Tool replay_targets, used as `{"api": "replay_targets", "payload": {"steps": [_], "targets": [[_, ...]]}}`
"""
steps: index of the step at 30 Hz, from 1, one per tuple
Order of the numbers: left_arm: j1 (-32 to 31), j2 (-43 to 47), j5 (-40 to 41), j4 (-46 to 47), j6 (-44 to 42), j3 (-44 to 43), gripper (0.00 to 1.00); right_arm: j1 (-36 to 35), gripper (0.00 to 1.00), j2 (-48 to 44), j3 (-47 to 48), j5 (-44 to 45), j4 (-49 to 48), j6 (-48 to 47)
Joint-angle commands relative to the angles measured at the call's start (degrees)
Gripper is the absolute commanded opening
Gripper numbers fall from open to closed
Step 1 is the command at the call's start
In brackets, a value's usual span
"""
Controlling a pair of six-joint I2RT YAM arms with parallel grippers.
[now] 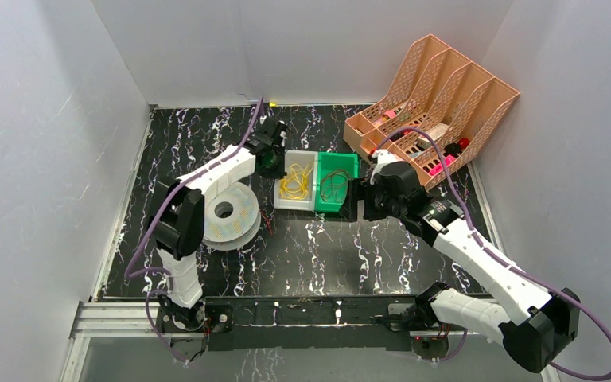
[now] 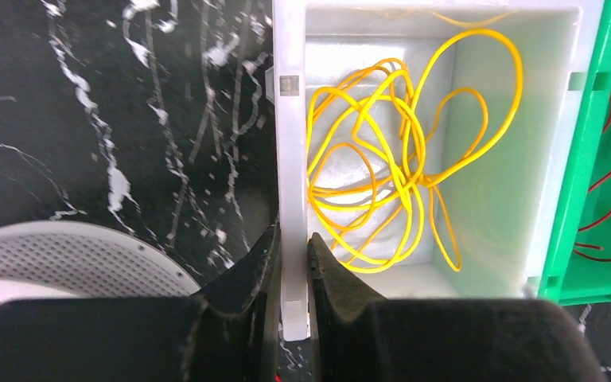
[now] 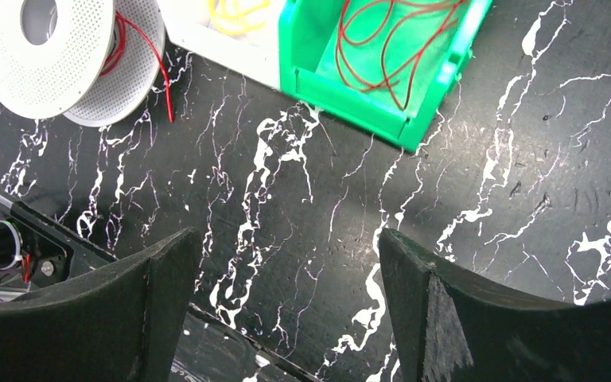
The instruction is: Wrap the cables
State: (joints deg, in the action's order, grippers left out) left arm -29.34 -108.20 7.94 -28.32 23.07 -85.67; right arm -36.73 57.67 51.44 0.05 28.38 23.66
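A tangle of yellow cables point(image 2: 382, 183) lies loose inside a white bin point(image 2: 290, 159), which sits mid-table beside a green bin point(image 1: 330, 208). My left gripper point(image 2: 293, 255) is shut on the white bin's left wall, one finger outside and one inside. The cables point(image 1: 295, 185) lie apart from its fingers. A white perforated spool point(image 1: 227, 213) lies flat to the left of the bins, under the left arm. My right gripper point(image 3: 290, 247) hovers open over bare table just right of the green bin point(image 3: 350, 87), with nothing between its fingers.
The green bin holds thin dark red wires point(image 3: 382, 48). A red wire point(image 3: 155, 64) trails from the spool point(image 3: 48, 48). A peach file organizer point(image 1: 437, 95) with small items stands at the back right. White walls enclose the black marbled table.
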Motion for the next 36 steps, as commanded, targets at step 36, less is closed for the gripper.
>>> {"api": "replay_targets", "payload": {"steps": [36], "targets": [[-11.8,3.0,3.8,12.3,21.1,6.0,0.0,0.1,0.91,-8.0,-1.7,5.0,4.1,1.8]]}}
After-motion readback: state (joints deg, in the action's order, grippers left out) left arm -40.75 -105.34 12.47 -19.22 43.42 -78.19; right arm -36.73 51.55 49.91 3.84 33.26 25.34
